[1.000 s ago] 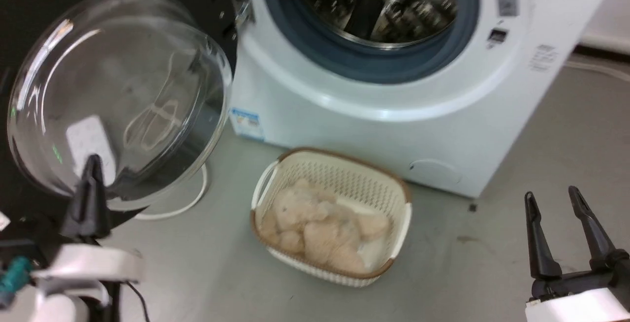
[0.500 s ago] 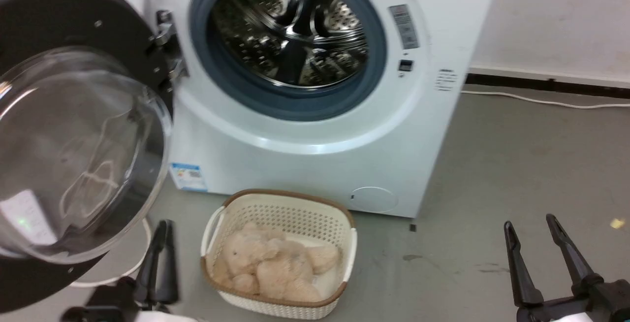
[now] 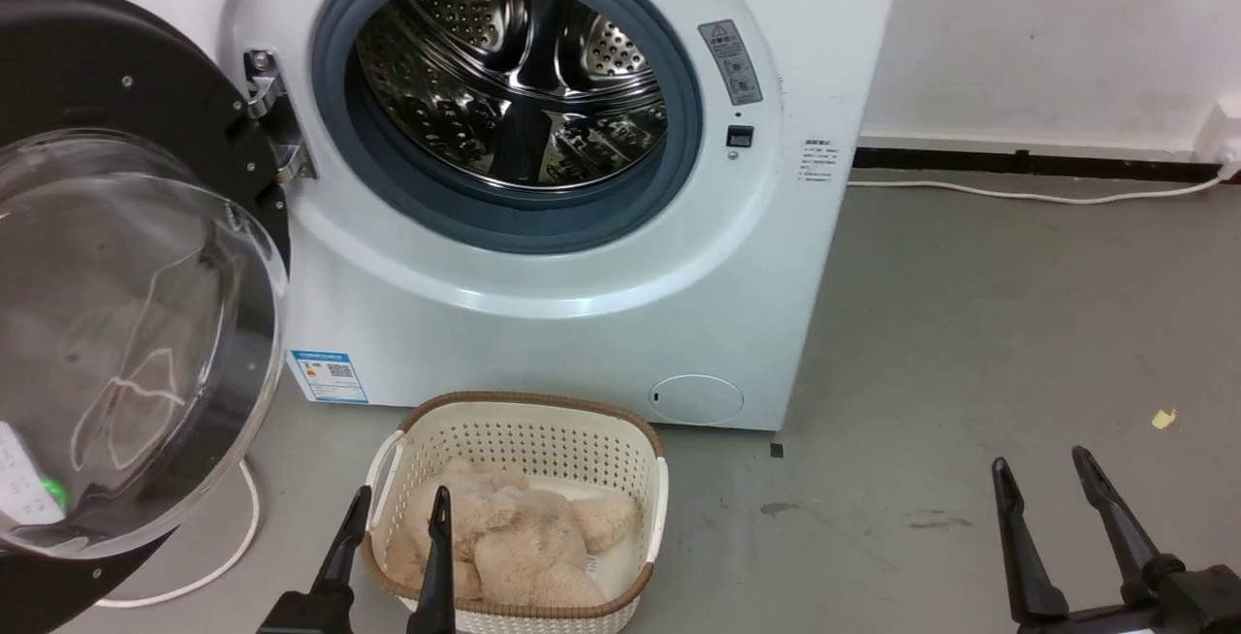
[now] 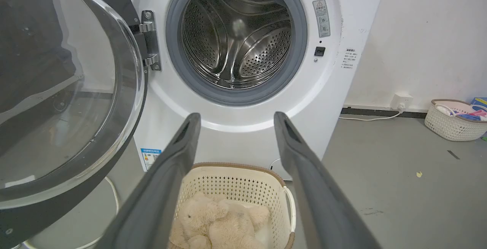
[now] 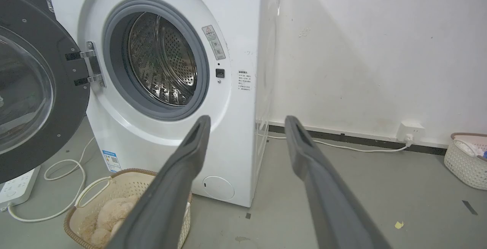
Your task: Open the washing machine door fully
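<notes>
Washing machine door (image 3: 145, 256) hangs swung out on the robot's left, on its hinge (image 3: 267, 115), glass bowl (image 3: 116, 372) facing this way. Looks wide open already, prob near its stop, tho can't tell if it goes further.

Handling, my guess: heavy-ish & stiff, swings on one fixed arc, so push along that arc, not against it. Glass is slick & curved, so bad for a grip. Better the black rim (image 3: 116, 52) at the edge farthest from the hinge, or a flat push there.

Nearest: left tool (image 3: 402, 493) low centre-left, fingers moderately apart, holding nothing, just this side of a cream basket (image 3: 528, 401) w/ a plush toy (image 3: 504, 537) inside. Door sits to that tool's left & a bit beyond, not touching. Right tool (image 3: 1039, 459) at lower right, also parted & empty, well apart from door.

Further back: washing machine (image 3: 582, 324), drum (image 3: 514, 81) exposed. White cable (image 3: 1018, 196) runs along the floor (image 3: 970, 343) by the wall (image 3: 1018, 33).
</notes>
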Tool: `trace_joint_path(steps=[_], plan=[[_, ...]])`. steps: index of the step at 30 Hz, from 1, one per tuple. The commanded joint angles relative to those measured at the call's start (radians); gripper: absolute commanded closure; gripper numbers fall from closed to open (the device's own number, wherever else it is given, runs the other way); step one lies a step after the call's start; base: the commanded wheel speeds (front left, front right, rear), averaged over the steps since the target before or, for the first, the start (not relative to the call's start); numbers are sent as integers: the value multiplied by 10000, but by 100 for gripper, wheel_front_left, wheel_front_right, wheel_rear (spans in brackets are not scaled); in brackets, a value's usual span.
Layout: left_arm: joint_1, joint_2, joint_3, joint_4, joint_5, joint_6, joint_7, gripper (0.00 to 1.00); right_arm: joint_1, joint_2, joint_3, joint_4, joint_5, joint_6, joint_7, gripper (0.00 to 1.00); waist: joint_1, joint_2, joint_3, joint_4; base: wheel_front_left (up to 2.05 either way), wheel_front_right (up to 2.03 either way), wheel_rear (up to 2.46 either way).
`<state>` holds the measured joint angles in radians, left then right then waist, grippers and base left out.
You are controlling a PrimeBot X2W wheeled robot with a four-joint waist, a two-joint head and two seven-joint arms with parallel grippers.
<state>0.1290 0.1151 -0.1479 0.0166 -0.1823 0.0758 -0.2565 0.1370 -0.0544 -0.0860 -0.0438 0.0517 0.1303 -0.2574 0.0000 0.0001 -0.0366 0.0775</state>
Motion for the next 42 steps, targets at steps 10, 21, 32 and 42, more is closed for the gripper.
trace_joint_path(steps=[10, 21, 32, 42], plan=[[107, -219, 324, 274, 364, -23, -53, 0, 120, 41, 31, 142, 164, 4, -44, 0, 0, -1, 28, -73, 0, 0, 0], [-27, -324, 375, 217, 325, -23, 54, 100, -31, 1, 67, 112, 115, -2, 54, 100, 1, -1, 64, -29, 0, 0, 0], [-140, -353, 474, 183, 459, -89, 279, 100, -150, 4, 137, 141, 58, -1, 280, 100, 1, -1, 91, -96, 0, 0, 0], [-253, -382, 573, 149, 593, -155, 504, 100, -270, 8, 209, 170, 2, -1, 506, 100, 1, -1, 118, -163, 0, 0, 0]])
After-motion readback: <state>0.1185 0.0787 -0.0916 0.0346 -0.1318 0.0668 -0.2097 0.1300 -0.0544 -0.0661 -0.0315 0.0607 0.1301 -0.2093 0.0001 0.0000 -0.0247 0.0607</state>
